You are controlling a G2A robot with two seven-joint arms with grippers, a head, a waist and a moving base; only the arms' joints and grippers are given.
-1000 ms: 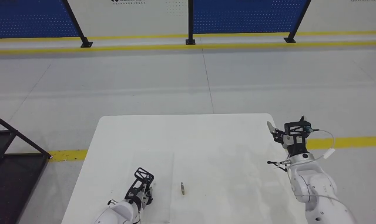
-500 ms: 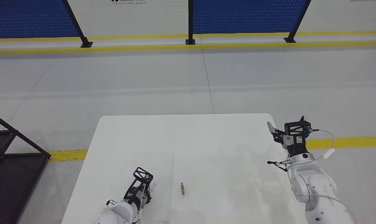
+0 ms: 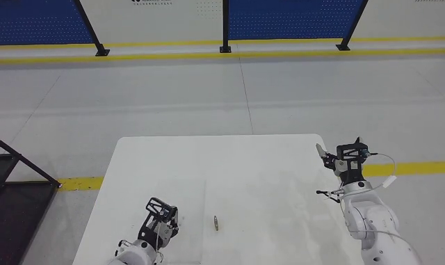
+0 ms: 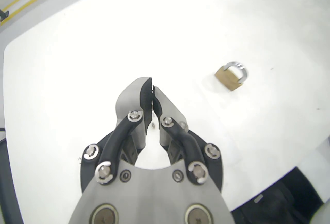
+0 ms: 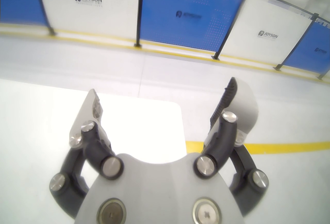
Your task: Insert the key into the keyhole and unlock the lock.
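Lock [image 3: 216, 223] stands upright on the white table [image 3: 264, 161], close to the robot's edge and a little left of the middle; its body is brass-coloured, with a silver shackle at one end; whether the shackle is latched cannot be told. Left gripper [image 4: 152, 84] hangs above the table on the lock's left side, near it but apart; its fingers are drawn narrow, the dark pads [image 4: 145, 96] meeting at the tips; lower down, a thin metal sliver shows in the slit between them, which looks to be the key [image 4: 153, 125], pinched there; it is too small for its shape to be made out. Right gripper [image 5: 162, 90] sits at the table's far right corner, well apart from lock and key; its fingers are spread wide and hold nothing; the rounded table corner and the floor [image 5: 165, 67] with a yellow line [image 5: 283, 146] show through the gap between them.
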